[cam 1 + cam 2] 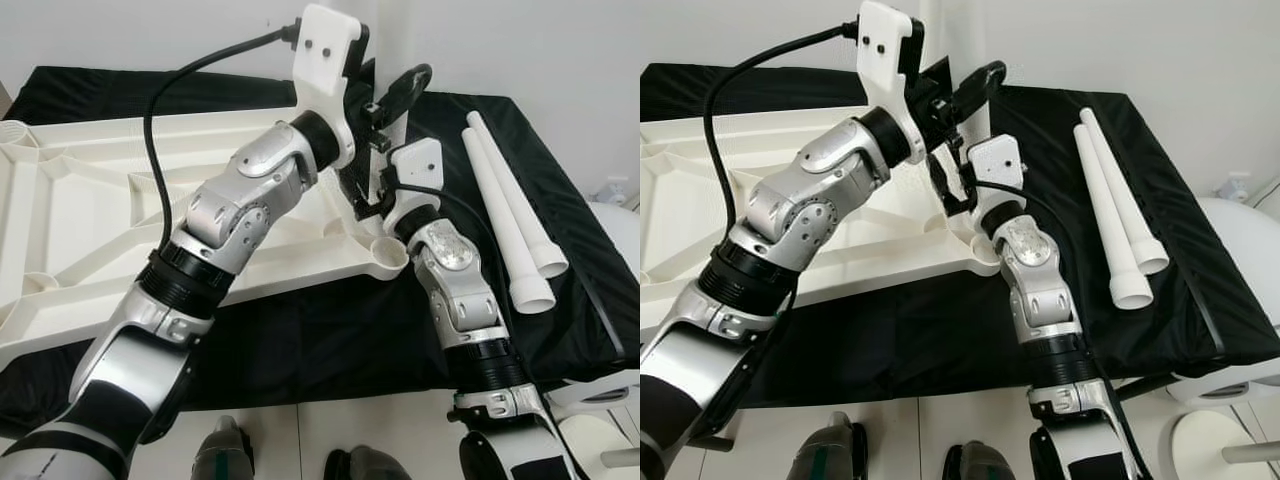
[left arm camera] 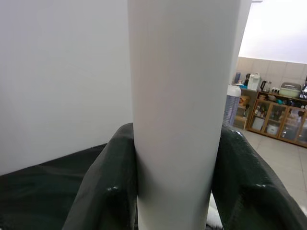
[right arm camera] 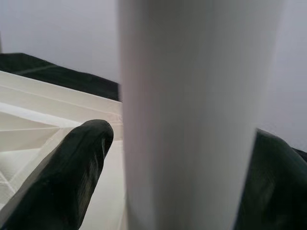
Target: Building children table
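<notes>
A big bench (image 1: 330,340) with a black cloth (image 1: 890,340) over it is standing in front of the robot. A big white table top (image 1: 90,220) is lying upside down on the cloth, on the robot's left side, so its ribs and round leg holes are facing up. One round leg hole (image 1: 388,255) is sitting at the corner nearest the two arms.

Both silver arms are reaching in over that corner. They have one white table leg (image 2: 184,110) between them, and it is standing up tall. The left end effector (image 2: 175,187) is squeezing the leg with a black finger pressed on each side of it. The right end effector (image 3: 187,182) is open around the same leg lower down, close above the table top, with one black finger on each side. From the head views I cannot tell if the bottom of the leg is sitting in a hole, because the arms are in the way.

Two more white legs (image 1: 510,215) are lying flat on the cloth on the robot's right side. They are side by side and touching, well apart from the table top, with their wider ends pointing toward the robot.

A black cable (image 1: 165,130) is looping up over the left arm
</notes>
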Available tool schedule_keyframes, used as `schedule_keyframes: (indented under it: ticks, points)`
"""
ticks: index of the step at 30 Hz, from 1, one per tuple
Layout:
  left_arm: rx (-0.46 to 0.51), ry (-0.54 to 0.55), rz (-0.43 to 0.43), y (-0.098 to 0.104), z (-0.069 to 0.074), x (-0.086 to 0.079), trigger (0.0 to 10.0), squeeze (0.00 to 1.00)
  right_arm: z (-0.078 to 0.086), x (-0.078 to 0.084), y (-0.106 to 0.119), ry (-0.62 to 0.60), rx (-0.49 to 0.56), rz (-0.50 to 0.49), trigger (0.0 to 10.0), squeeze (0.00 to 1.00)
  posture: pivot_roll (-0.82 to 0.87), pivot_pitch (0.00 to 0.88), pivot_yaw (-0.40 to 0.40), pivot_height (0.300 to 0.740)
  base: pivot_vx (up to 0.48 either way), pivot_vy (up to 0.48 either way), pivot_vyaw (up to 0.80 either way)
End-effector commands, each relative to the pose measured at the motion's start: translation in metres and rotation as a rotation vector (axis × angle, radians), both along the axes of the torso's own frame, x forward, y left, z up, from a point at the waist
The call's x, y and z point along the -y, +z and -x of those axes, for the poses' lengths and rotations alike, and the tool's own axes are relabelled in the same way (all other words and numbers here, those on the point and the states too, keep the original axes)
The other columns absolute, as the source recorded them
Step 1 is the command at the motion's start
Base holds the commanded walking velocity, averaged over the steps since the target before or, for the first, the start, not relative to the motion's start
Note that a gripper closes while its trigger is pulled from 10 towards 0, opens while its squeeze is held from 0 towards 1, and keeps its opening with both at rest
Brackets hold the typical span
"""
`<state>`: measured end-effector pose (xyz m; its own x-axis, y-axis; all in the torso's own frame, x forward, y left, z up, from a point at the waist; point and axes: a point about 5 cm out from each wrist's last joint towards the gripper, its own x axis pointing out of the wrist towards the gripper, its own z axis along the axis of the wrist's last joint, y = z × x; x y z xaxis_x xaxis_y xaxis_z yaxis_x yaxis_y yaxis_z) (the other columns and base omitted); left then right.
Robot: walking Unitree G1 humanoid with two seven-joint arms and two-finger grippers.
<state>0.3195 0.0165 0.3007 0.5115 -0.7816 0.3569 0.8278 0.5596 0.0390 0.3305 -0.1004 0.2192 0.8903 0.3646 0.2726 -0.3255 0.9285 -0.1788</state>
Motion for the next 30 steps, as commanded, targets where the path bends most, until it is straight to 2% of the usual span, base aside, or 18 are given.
schedule_keyframes:
  ticks: [1, 3, 4, 5, 6, 8, 9, 12, 13, 14, 15, 16, 17, 30]
  points:
    - [0.102, -0.216, -0.048, 0.005, 0.015, 0.007, 10.0, 0.00, 0.000, 0.002, 0.004, -0.027, -0.002, 0.006, 10.0, 0.00, 0.06, 0.083, -0.072, 0.740, 0.000, 0.000, 0.00]
    - [0.104, -0.215, -0.050, 0.005, 0.015, 0.007, 10.0, 0.00, 0.000, 0.003, 0.005, -0.037, -0.007, 0.010, 10.0, 0.00, 0.06, 0.083, -0.071, 0.740, 0.000, 0.000, 0.00]
    - [0.105, -0.216, -0.048, 0.005, 0.015, 0.007, 10.0, 0.00, 0.000, 0.005, 0.008, -0.056, -0.025, 0.018, 7.5, 0.00, 0.06, 0.082, -0.071, 0.740, 0.000, 0.000, 0.00]
    - [0.105, -0.216, -0.048, 0.005, 0.015, 0.007, 10.0, 0.00, 0.000, 0.005, 0.008, -0.056, -0.025, 0.018, 7.5, 0.00, 0.06, 0.082, -0.071, 0.740, 0.000, 0.000, 0.00]
    - [0.109, -0.217, -0.049, 0.006, 0.015, 0.007, 10.0, 0.00, 0.000, 0.006, 0.008, -0.061, -0.035, 0.017, 6.5, 0.00, 0.06, 0.082, -0.072, 0.740, 0.000, 0.000, 0.00]
    - [0.112, -0.218, -0.049, 0.006, 0.015, 0.007, 10.0, 0.00, 0.000, 0.006, 0.009, -0.067, -0.044, 0.019, 6.7, 0.00, 0.05, 0.082, -0.071, 0.740, 0.000, 0.000, 0.00]
    - [0.113, -0.219, -0.049, 0.006, 0.015, 0.007, 10.0, 0.00, 0.000, 0.006, 0.009, -0.070, -0.050, 0.019, 4.9, 0.00, 0.05, 0.081, -0.071, 0.740, 0.000, 0.000, 0.00]
    - [0.118, -0.221, -0.048, 0.008, 0.015, 0.008, 10.0, 0.00, 0.001, 0.006, 0.009, -0.062, -0.065, 0.038, 4.8, 0.00, 0.05, 0.079, -0.072, 0.740, 0.000, 0.000, 0.00]
    - [0.118, -0.221, -0.048, 0.008, 0.015, 0.008, 10.0, 0.00, 0.001, 0.006, 0.009, -0.062, -0.065, 0.038, 4.8, 0.00, 0.05, 0.079, -0.072, 0.740, 0.000, 0.000, 0.00]
    - [0.121, -0.223, -0.048, 0.008, 0.016, 0.008, 10.0, 0.00, 0.001, 0.005, 0.008, -0.059, -0.078, 0.044, 6.8, 0.00, 0.05, 0.077, -0.072, 0.740, 0.000, 0.000, 0.00]
    - [0.121, -0.223, -0.048, 0.008, 0.016, 0.008, 10.0, 0.00, 0.001, 0.005, 0.008, -0.059, -0.078, 0.044, 6.8, 0.00, 0.05, 0.077, -0.072, 0.740, 0.000, 0.000, 0.00]
    - [0.124, -0.225, -0.049, 0.009, 0.016, 0.009, 10.0, 0.00, 0.002, 0.005, 0.007, -0.059, -0.088, 0.051, 7.5, 0.00, 0.05, 0.077, -0.072, 0.740, 0.000, 0.000, 0.00]
    - [0.125, -0.227, -0.048, 0.009, 0.016, 0.009, 10.0, 0.00, 0.002, 0.004, 0.006, -0.057, -0.095, 0.052, 10.0, 0.00, 0.05, 0.078, -0.071, 0.740, 0.000, 0.000, 0.00]
    - [0.136, -0.228, -0.052, 0.011, 0.016, 0.008, 10.0, 0.00, 0.003, 0.002, -0.001, -0.054, -0.161, 0.068, 10.0, 0.00, 0.06, 0.077, -0.071, 0.740, 0.000, 0.000, 0.00]
